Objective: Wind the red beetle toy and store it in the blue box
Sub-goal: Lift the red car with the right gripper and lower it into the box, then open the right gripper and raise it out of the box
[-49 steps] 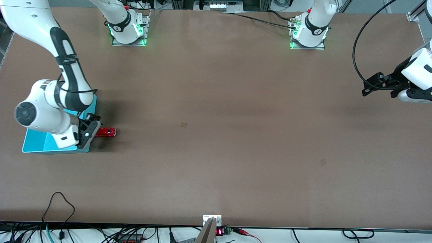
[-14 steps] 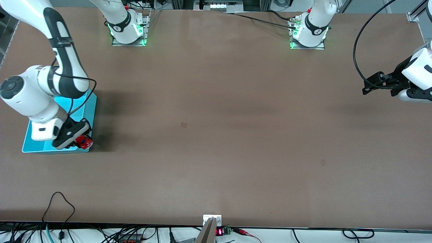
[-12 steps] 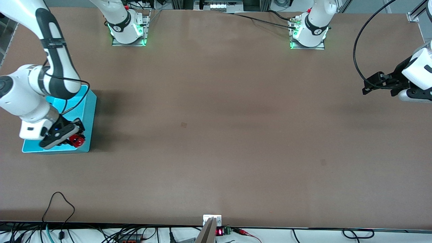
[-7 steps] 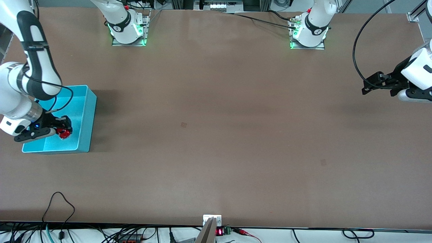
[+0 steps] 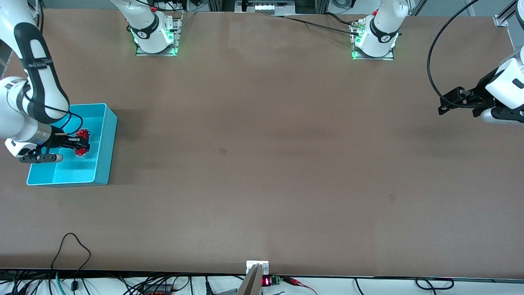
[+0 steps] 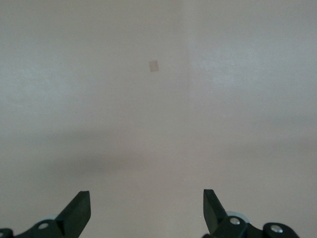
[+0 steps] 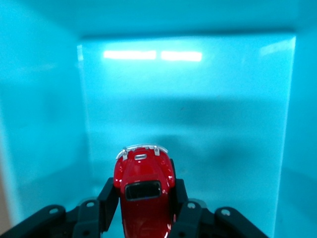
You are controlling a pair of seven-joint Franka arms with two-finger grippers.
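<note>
Over the blue box (image 5: 102, 147), at the right arm's end of the surface (image 5: 262, 164), the right gripper (image 5: 84, 144) hangs with its fingers clamped on the red beetle toy (image 5: 82, 142). From the front camera the toy shows as a small red shape with pale wheels at the gripper's tip, inside the outline of the box's open top and nearer its wall that faces the middle of the surface. The right wrist view looks down into the box: the red beetle toy (image 7: 143, 191) sits between the two black fingers (image 7: 110, 198), pinched on both flanks, its silvery bumper pointing away from the gripper and its dark window toward the camera. Below it lies the smooth cyan floor of the blue box (image 7: 198, 124), with bright reflections of lamps on it and the walls rising around. The toy does not seem to touch the floor, though I cannot tell this for certain.

Toward the left arm's end, the left gripper (image 5: 449, 103) waits above the bare brown surface, well apart from the box. Its own wrist view shows the left gripper (image 6: 147, 210) with jaws spread wide and nothing between them, only the surface (image 6: 158, 99) and a small pale square mark (image 6: 154, 66) on it.
</note>
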